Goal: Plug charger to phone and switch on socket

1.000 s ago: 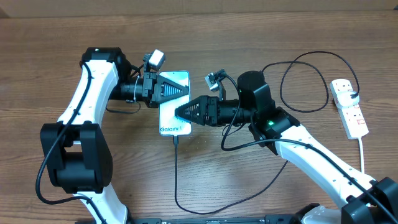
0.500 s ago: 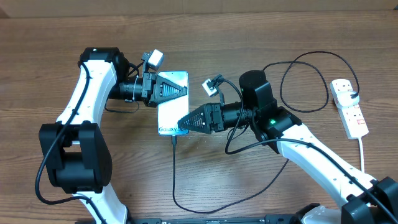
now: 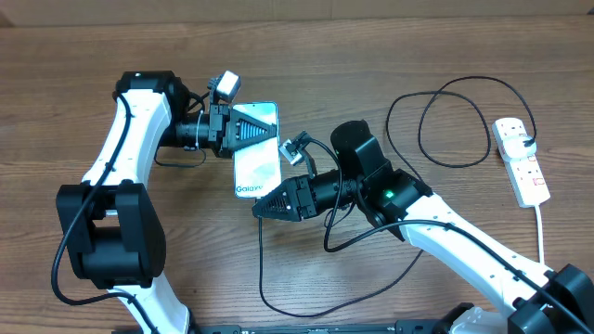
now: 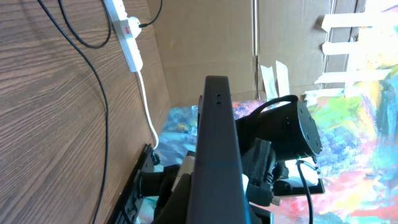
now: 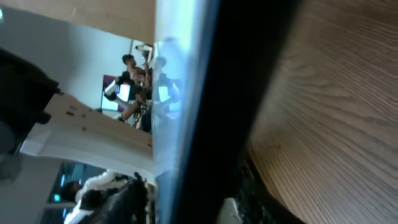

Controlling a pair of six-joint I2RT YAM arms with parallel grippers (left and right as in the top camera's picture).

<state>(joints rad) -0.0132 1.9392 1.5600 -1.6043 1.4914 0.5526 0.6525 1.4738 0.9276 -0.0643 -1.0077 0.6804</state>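
Phone (image 3: 252,172) is held at its top edge by the left end effector (image 3: 272,133) — clamped on it — near the middle of the table (image 3: 93,56). The right end effector (image 3: 263,206) is seen at the bottom edge, by the charger (image 3: 261,260) — whether it grips cannot be told.

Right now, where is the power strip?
In the overhead view the socket lies on the far right side, with the charger cable looping just to its left.
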